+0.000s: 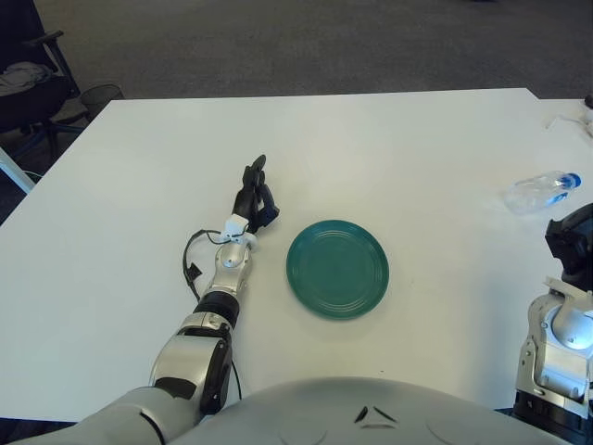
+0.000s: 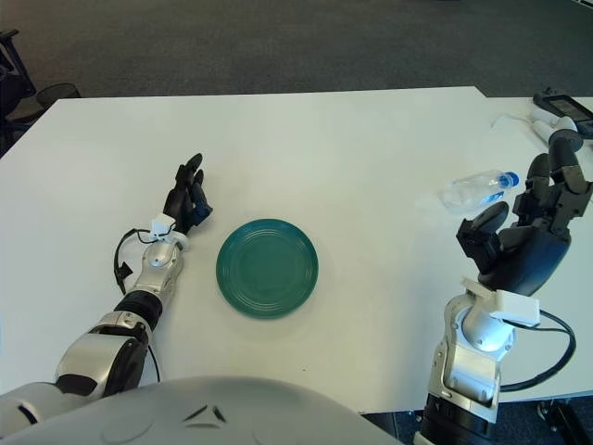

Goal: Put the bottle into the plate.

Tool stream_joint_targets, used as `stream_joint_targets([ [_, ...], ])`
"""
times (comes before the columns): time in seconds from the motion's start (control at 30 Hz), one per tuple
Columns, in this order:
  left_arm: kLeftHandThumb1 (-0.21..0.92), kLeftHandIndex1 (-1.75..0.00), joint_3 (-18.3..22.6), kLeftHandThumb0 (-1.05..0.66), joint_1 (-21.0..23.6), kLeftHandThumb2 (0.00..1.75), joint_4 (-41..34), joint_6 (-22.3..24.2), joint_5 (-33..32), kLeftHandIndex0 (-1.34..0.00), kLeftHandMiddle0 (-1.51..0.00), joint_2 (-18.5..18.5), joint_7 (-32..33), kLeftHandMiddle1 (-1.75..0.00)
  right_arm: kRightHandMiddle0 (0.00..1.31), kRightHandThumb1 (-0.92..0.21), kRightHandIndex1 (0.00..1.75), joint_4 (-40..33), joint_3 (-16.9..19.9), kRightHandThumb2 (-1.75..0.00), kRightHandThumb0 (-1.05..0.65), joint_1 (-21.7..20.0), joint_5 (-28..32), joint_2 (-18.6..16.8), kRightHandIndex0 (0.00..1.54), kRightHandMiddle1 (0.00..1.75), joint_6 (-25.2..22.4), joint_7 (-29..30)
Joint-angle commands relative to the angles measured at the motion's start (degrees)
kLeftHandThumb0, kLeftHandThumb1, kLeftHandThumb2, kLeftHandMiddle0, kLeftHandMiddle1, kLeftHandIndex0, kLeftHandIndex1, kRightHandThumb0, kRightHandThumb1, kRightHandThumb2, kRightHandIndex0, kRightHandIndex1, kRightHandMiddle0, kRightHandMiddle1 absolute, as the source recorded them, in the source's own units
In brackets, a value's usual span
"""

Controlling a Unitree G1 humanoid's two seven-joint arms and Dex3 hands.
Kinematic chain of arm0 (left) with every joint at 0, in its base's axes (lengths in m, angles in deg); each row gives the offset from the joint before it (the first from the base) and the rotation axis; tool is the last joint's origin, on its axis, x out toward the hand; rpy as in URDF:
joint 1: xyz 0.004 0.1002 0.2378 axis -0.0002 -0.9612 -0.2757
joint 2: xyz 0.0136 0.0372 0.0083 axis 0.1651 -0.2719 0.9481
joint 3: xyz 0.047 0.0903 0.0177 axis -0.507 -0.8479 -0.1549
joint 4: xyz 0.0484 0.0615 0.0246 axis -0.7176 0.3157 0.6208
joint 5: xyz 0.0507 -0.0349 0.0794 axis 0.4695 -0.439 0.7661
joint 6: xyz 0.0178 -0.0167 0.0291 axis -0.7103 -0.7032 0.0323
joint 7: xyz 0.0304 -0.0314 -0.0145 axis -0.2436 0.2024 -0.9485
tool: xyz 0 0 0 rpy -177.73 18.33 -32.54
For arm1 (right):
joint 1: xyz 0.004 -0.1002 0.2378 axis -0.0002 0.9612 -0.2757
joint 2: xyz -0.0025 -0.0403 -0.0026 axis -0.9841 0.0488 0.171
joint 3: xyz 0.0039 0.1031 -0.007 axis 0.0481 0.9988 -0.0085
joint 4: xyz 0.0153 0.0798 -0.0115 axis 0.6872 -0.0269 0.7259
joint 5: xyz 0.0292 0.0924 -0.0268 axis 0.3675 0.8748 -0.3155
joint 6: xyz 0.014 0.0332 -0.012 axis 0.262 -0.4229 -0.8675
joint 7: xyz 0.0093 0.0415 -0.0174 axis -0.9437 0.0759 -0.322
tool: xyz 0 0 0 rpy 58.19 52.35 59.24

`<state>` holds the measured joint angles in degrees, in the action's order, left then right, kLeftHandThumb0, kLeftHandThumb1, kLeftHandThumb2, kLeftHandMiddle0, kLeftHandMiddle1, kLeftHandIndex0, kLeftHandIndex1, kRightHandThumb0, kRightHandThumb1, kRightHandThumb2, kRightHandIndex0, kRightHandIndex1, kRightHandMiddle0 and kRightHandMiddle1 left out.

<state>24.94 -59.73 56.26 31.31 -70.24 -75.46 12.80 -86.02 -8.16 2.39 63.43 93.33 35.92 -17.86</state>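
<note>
1. The water bottle [image 2: 476, 190] is seen lying on its side on the white bench [image 1: 389, 139], far to the right and well apart from the green plate [image 1: 337, 268]; it is not held.
2. The right hand [image 2: 526, 232] is raised near the bottle, on its near side, with fingers spread and nothing gripped.
3. The step in hand is judged to be the reach and grasp; no part of the placing is done.
4. For the next move, the right hand must be brought over the toppled bottle and closed around its body, which may roll when touched.
5. The left hand [image 1: 254, 197] shows just left of the plate, fingers loosely extended, empty.
6. A white cable and small device [image 2: 553, 104] are seen at the far right corner; an office chair [image 1: 28, 69] stands beyond the left corner. Nothing lies between bottle and plate.
</note>
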Motion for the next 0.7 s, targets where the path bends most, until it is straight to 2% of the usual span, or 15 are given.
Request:
stream_joint_targets([
  [0.0, 0.92, -0.46, -0.09, -0.88, -4.38, 1.11, 3.61, 1.78, 0.24, 0.00, -0.19, -0.14, -0.18, -0.02, 0.00, -0.92, 0.06, -2.13, -0.37, -0.86, -0.74, 0.61, 0.09, -1.21, 0.18, 0.57, -2.07, -0.03],
  [0.67, 0.92, -0.43, 0.45, -0.88, -4.26, 1.10, 4.06, 1.53, -0.77, 0.00, -0.18, 0.03, -1.48, -0.01, 0.00, -0.92, 0.05, -3.71, -0.57, -0.85, -0.74, 1.07, -0.71, -2.82, 0.17, 0.55, -3.06, -0.49],
])
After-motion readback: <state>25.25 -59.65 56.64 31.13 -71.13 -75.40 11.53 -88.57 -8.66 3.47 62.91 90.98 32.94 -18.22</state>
